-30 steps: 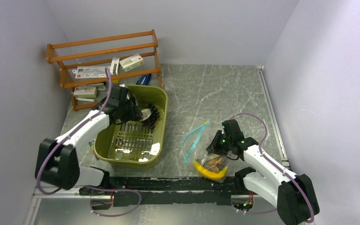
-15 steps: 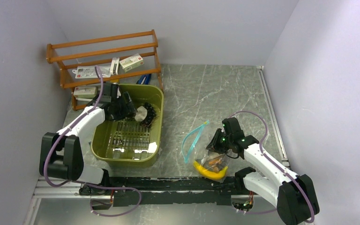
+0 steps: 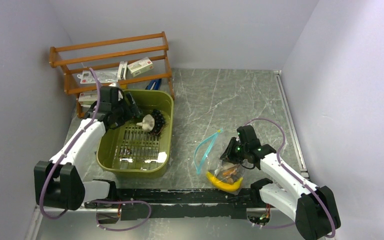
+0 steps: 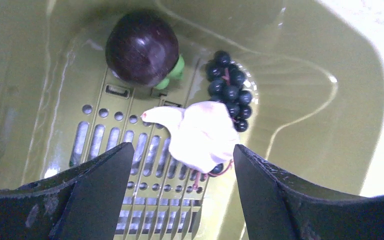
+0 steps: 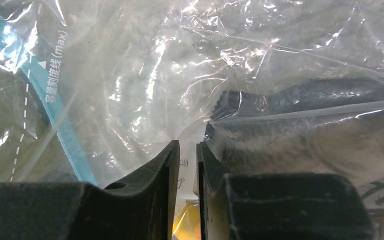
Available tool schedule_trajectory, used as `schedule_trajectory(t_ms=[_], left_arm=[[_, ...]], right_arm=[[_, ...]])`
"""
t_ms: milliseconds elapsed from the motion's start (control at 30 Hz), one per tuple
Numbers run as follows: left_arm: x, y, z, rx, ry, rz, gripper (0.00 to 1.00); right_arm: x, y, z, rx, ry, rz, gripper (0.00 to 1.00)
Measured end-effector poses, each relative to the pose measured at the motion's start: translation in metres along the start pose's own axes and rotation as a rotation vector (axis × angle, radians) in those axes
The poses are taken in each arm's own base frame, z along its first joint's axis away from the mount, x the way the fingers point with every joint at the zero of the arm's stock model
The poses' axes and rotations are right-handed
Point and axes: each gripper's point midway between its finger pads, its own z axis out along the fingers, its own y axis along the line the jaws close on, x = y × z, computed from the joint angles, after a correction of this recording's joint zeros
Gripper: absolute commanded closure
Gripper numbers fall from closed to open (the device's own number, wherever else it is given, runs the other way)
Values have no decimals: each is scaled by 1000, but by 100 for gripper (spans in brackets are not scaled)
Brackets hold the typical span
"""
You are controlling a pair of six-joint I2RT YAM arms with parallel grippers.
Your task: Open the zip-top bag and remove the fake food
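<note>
Having released the garlic bulb into the basket (image 4: 330,100), left pincer (image 4: 180,150) gapes wide; right pincer (image 5: 186,147) pinches the bag (image 5: 180,75), banana (image 3: 220,184) remaining inside.

The clear, crinkly zip-top bag (image 3: 219,159) lay with its teal zip strip (image 3: 203,148) gaping open, a yellow banana (image 3: 223,184) and brown pieces (image 3: 227,173) at its near end. A white garlic bulb, dark grapes (image 4: 228,90) and a dark purple round fruit (image 4: 141,48) lay in the green basin (image 3: 166,100).
</note>
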Motion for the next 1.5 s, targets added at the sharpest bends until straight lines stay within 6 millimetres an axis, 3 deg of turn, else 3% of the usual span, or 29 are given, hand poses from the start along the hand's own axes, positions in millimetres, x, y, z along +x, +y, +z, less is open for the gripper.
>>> schedule_trajectory(t_ms=[133,300,567,800,900,1067,1233,1500], left_arm=[[-13,-20,-21,94,-46,21,18],[-14,-69,-57,340,-70,89,21],[49,-180,-98,653,67,393,26],[116,-237,-87,679,245,587,30],[143,-246,-62,591,318,619,31],[178,-227,-26,466,434,602,35],[198,-223,-14,427,489,577,39],[257,-228,-14,489,636,615,44]], right_arm=[[0,0,0,0,1,0,80],[0,0,1,1,8,0,80],[-15,16,-10,-21,-26,-9,80],[-51,34,-58,-29,-209,-21,79],[-63,36,-79,-24,-295,-15,79],[-59,18,-88,50,-317,16,78],[-51,-2,-88,144,-301,75,78],[-31,-24,-84,259,-216,156,77]])
